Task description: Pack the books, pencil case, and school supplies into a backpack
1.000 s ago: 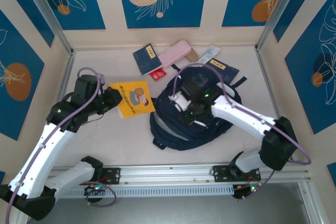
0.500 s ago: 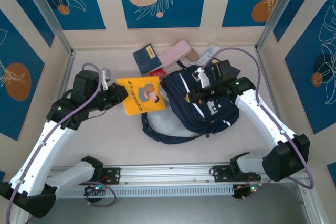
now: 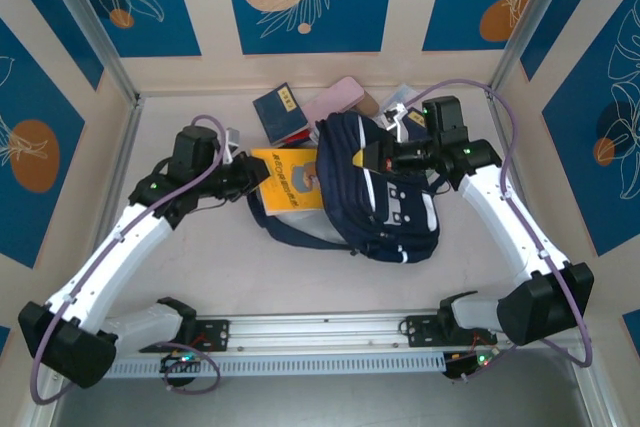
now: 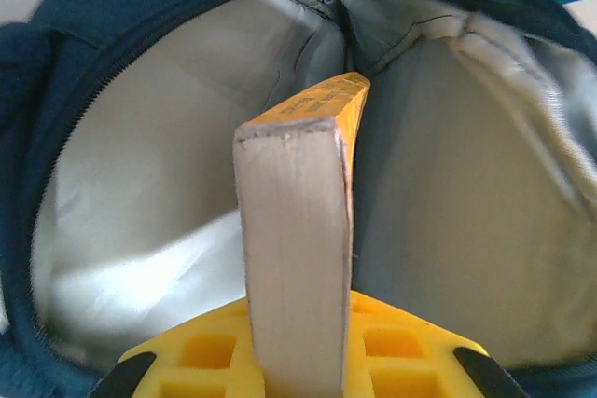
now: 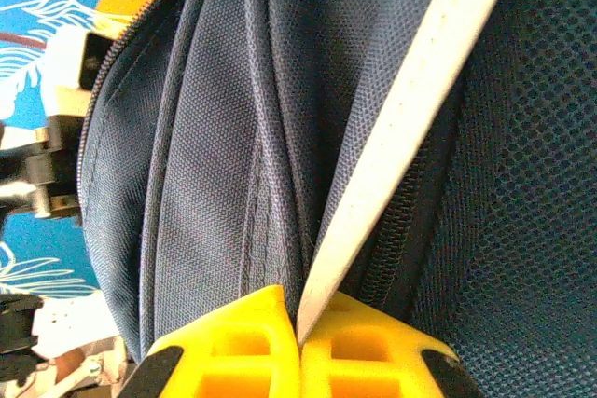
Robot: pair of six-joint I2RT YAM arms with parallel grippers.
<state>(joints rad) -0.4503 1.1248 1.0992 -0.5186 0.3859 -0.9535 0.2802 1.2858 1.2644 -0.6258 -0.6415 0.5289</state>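
The dark navy backpack (image 3: 395, 209) lies at mid-table with its mouth turned left. My right gripper (image 3: 373, 157) is shut on its top edge by a white stripe (image 5: 410, 109), holding the mouth up. My left gripper (image 3: 252, 177) is shut on the orange-yellow book (image 3: 292, 177), whose right end is at the mouth. In the left wrist view the book (image 4: 297, 249) stands edge-on between the jaws and points into the grey lining (image 4: 159, 193). One navy book (image 3: 281, 112), the pink pencil case (image 3: 335, 99) and the white-and-blue packet (image 3: 402, 97) lie at the back.
The dark lower rim of the backpack's mouth lies on the table in front of the book. Enclosure walls and metal posts (image 3: 118, 67) close in the back and sides. The base rail (image 3: 320, 332) runs along the near edge.
My right gripper has pulled the backpack's top up and back, so the mouth faces left. My left gripper has carried the orange-yellow book to the right, up to the mouth.
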